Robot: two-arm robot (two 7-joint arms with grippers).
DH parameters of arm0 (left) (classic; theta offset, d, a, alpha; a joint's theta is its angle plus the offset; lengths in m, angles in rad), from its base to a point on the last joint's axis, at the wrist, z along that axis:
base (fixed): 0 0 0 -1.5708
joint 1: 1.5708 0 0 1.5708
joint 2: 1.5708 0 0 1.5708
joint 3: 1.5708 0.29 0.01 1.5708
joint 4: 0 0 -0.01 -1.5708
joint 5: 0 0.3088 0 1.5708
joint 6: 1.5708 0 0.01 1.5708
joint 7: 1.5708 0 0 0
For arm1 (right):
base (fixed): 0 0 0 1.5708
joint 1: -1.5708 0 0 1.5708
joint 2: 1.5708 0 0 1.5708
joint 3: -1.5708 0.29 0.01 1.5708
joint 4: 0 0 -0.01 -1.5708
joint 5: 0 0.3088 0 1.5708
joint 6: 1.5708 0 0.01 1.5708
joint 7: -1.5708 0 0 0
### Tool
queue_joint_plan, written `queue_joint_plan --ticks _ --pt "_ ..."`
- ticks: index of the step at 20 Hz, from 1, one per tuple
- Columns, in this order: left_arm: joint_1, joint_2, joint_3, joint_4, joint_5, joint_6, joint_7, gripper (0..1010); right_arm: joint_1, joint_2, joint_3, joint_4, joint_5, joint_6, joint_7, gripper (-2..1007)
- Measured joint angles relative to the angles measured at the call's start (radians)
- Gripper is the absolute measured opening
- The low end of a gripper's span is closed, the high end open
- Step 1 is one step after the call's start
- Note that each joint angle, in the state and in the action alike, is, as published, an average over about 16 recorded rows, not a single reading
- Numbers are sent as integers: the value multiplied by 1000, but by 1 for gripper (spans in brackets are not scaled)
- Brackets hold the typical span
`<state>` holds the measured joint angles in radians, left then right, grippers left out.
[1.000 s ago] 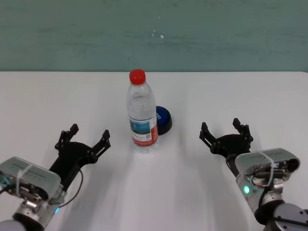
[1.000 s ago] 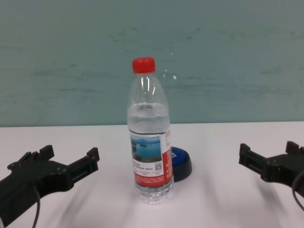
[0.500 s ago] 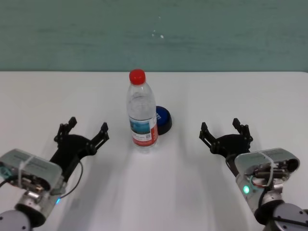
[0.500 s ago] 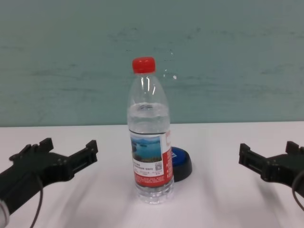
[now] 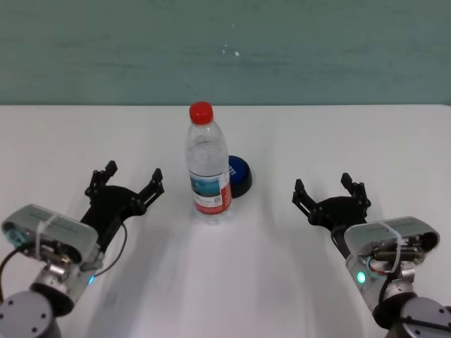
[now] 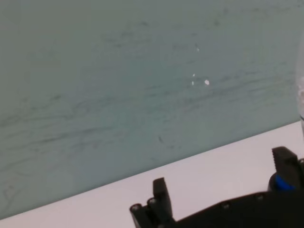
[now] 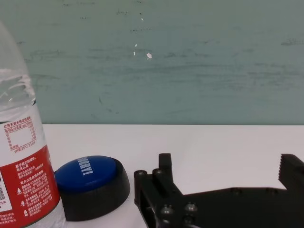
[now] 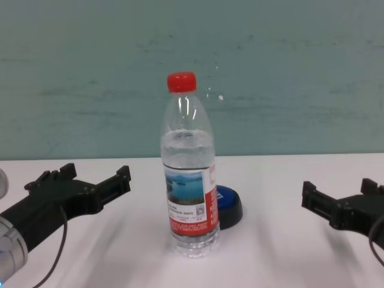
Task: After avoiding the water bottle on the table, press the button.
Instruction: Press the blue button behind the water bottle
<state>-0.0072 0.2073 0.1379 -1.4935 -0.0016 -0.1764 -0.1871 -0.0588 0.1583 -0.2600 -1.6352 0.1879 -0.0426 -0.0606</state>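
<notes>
Left hand (image 5: 123,179) was over the counter (image 5: 232,282) on the robot's left, fingers spread apart, nothing in it, aimed forward and slightly inward toward the water bottle (image 5: 207,163). Right hand (image 5: 330,191) sat low on the right side, also spread wide and holding nothing, pointing forward.

Bottle stood upright at counter centre between the two hands — long axis vertical, red cap up. The button (image 5: 238,175) sat just behind the bottle and to its right, apparently touching or almost touching its base; head view showed it half hidden by the bottle.

Key relation: from the left hand the bottle stood squarely in the way of the button; from the right hand the button lay forward and to the left with a clear line — right wrist view showed its blue dome unobstructed beside the bottle. Right hand judged better placed; a left-hand approach would need to go around behind the bottle, risking a tip-over.
</notes>
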Motion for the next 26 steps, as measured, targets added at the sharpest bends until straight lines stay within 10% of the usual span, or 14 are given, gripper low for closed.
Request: queue_joint_plan --ticks 26 --pt "-165 -7 43 162 3 -36 -32 1010 0 0 0 0 0 0 0 1004"
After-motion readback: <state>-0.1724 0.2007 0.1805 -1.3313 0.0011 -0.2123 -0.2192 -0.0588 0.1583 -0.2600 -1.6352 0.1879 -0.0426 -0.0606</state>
